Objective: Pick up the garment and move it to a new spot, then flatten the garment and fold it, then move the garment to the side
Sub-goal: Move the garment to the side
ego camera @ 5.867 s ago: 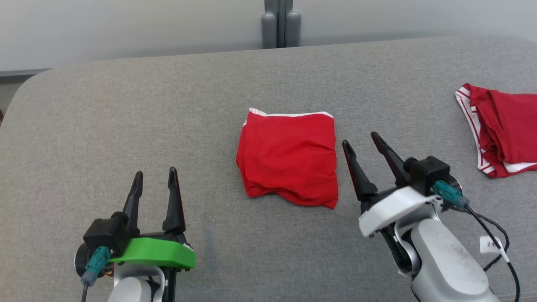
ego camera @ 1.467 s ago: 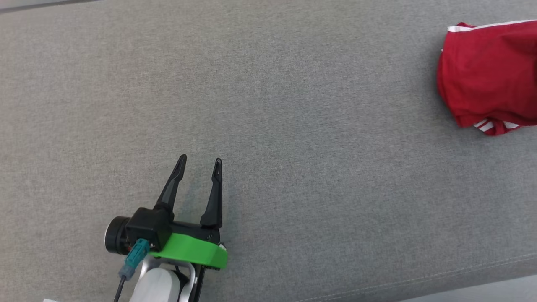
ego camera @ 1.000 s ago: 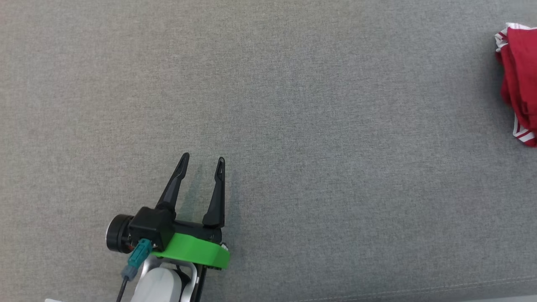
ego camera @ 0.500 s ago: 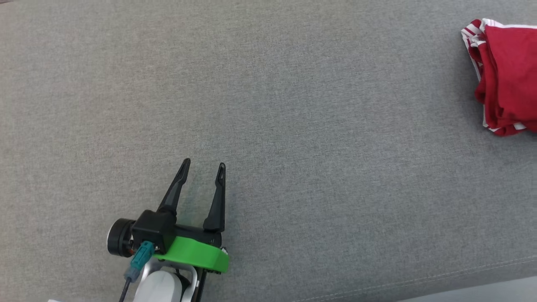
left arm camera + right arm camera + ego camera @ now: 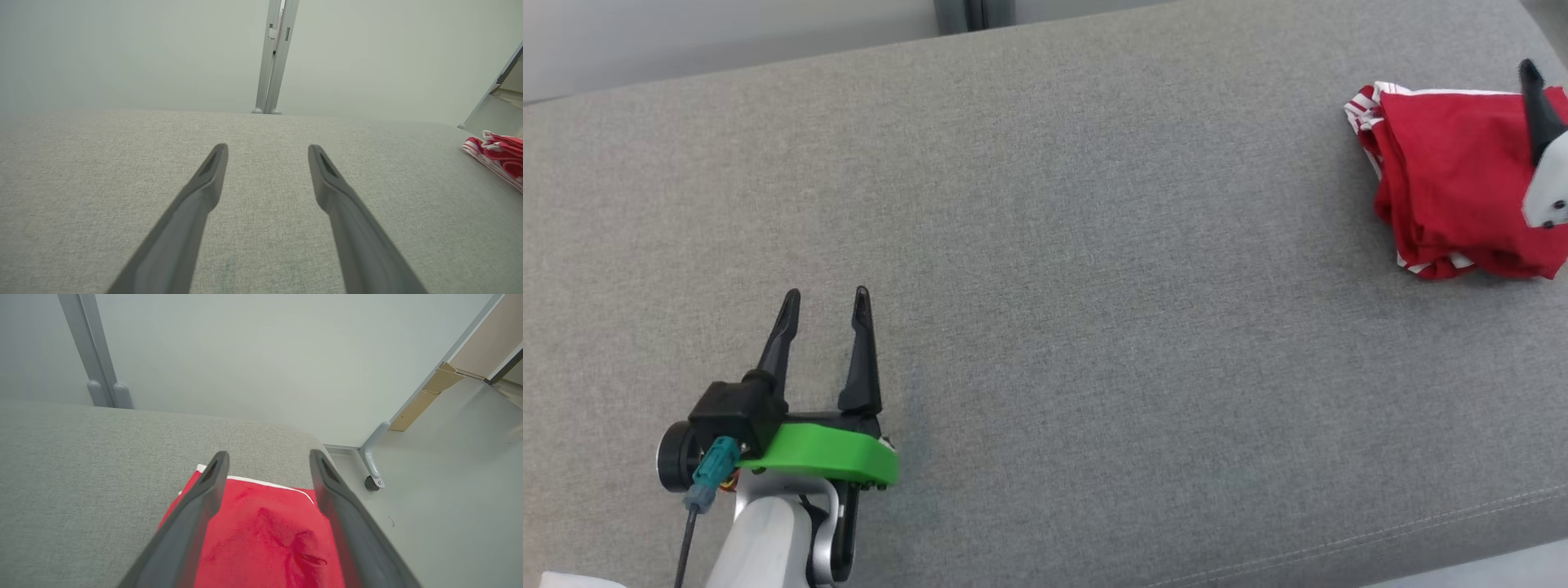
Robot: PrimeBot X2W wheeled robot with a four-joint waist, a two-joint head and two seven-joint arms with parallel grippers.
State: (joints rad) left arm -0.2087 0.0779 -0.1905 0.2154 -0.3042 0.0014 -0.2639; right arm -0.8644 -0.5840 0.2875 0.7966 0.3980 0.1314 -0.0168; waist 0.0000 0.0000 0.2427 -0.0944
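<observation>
One grey, perhaps upholstered, surface (image 5: 1094, 245) holds garment (image 5: 1445, 204) beside pale wall (image 5: 245, 355).

Your desk (image 5: 1094, 245) is covered in grey woven cloth, matt and slightly rough, with a stitched seam near its front edge. The garment (image 5: 1445, 196) is soft red cloth with white trim, matt and creased. Your left tool (image 5: 826, 294) and right tool (image 5: 268, 455) look like dark matt plastic. The left one's green bracket (image 5: 825, 461) looks like smooth plastic.
</observation>
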